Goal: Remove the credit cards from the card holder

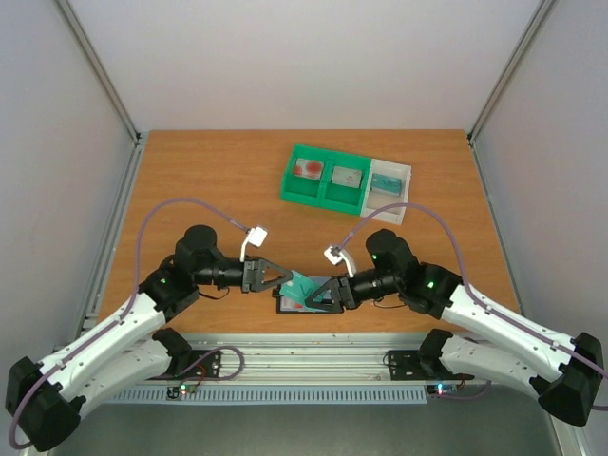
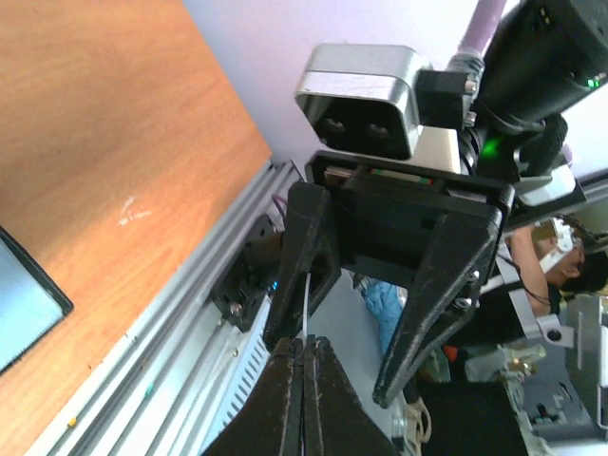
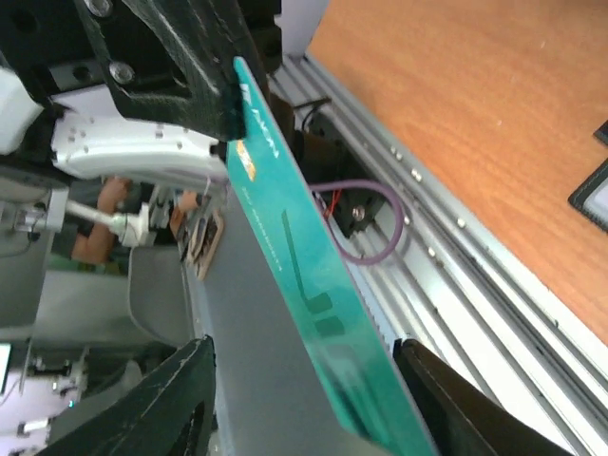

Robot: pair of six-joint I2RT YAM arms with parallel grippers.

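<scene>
A teal credit card (image 1: 302, 284) hangs in the air between both grippers, above the open black card holder (image 1: 290, 306) lying near the table's front edge. My left gripper (image 1: 285, 278) is shut on the card's left end; in the left wrist view the card shows as a thin pale edge (image 2: 307, 304) between the closed fingertips (image 2: 304, 347). My right gripper (image 1: 318, 296) is open, one finger on each side of the card (image 3: 285, 209), not pinching it (image 3: 304, 344). A corner of the card holder shows in the left wrist view (image 2: 24, 304) and in the right wrist view (image 3: 594, 195).
A green compartment tray (image 1: 323, 195) at the back holds a whitish card with red marks (image 1: 309, 169) and a greyish card (image 1: 347, 176). A white tray (image 1: 399, 204) beside it holds a teal card (image 1: 385, 180). The metal rail (image 3: 456, 247) runs along the table's front edge.
</scene>
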